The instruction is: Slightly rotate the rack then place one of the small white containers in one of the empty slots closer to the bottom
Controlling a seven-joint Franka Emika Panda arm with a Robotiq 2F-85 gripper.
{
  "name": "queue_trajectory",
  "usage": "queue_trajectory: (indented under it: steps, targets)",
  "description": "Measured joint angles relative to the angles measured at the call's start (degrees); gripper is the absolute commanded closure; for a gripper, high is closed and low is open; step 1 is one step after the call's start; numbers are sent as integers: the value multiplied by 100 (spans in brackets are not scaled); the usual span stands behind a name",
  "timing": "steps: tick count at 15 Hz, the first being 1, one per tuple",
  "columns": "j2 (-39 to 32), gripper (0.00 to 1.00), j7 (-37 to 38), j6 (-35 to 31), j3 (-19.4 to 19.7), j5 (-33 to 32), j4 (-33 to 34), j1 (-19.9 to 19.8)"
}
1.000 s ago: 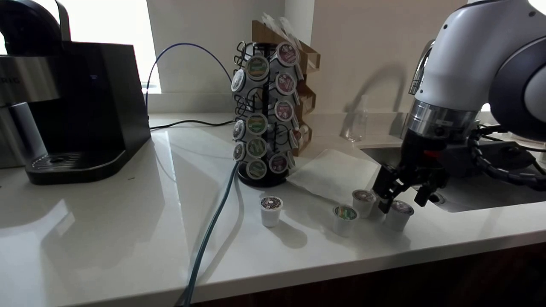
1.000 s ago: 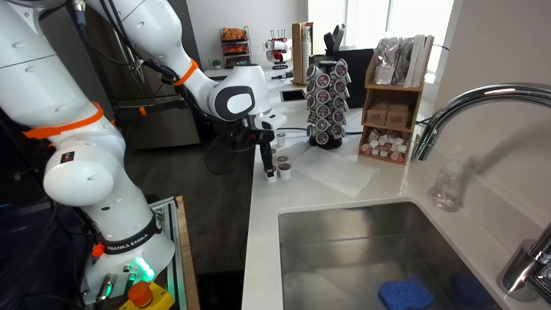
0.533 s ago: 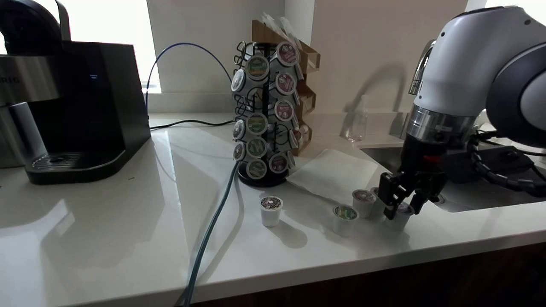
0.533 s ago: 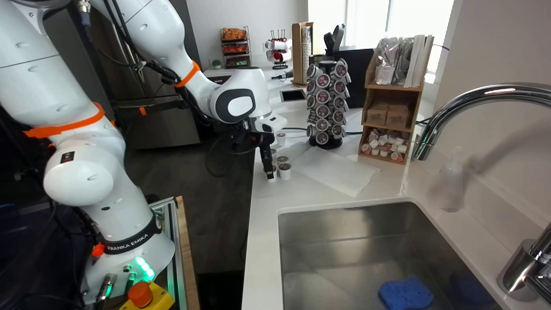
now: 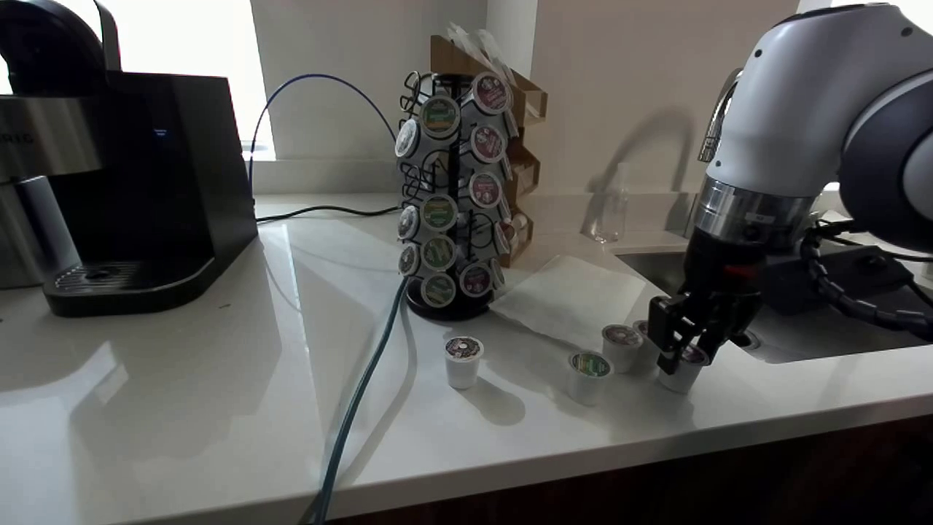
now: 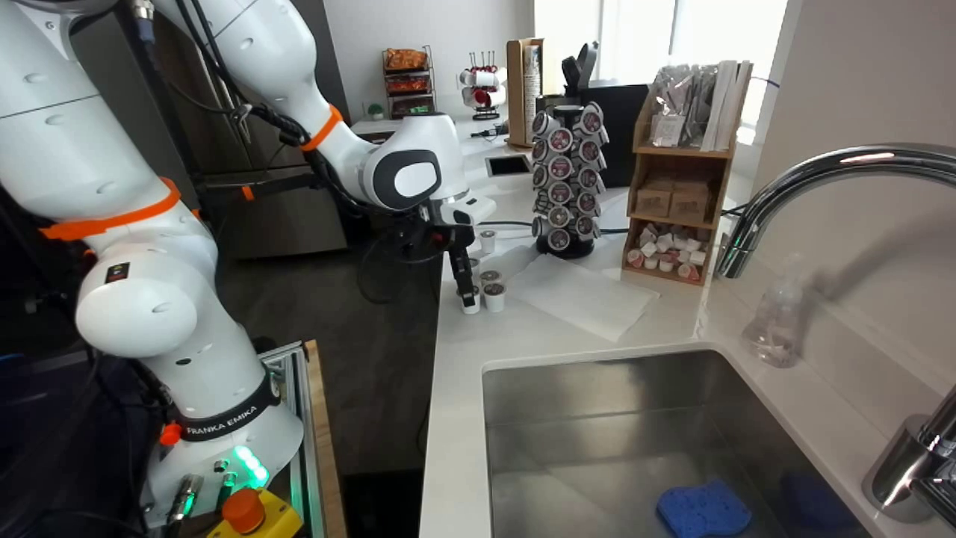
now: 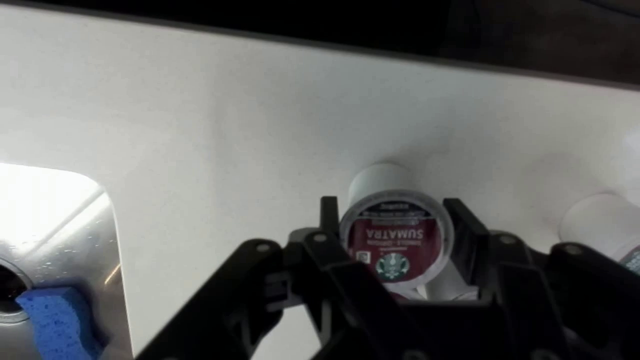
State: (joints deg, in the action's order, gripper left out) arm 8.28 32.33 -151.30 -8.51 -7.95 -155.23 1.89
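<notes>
Pale countertop (image 5: pixel 240 423), with a coffee machine (image 5: pixel 175 168) toward one end and a sink (image 6: pixel 597 411) toward the other. Several small white containers (image 5: pixel 588 386) stand upright toward its front edge, lids up, a placement that suits grasping from above. The gripper (image 7: pixel 394 216) points down, closed on a dark-red-lidded pod (image 7: pixel 396 241); its fingers (image 7: pixel 467 235) meet opposite sides of the wide lid, a hold that probably leaves the tapered cup free to enter a slot. Whether the pod's base bears on the countertop is unclear. The rack (image 5: pixel 453 169) stands well apart; a bare wire loop (image 5: pixel 474 227) shows low among its filled holders, and a slight turn would presumably present it to the gripper.
</notes>
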Motion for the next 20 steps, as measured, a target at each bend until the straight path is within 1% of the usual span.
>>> queue_trajectory:
  steps: [3,7,9,11,13,15,18,20]
  targets:
    - [355,71,126,241,-203,-9,-10,142]
    - [1213,71,415,723,-562,90,-14,431]
    - [1633,71,558,795,-735,43,-8,463]
    - [1925,71,714,721,-869,-102,11,393]
    - [2052,71,931,420,-1000,-287,18,202]
    - [2031,71,1186,-111,-1154,-512,17,-100]
    - [1828,71,1484,-1052,-1420,-836,26,-675]
    - [1600,71,1646,-1600,-1626,-1183,75,-1117]
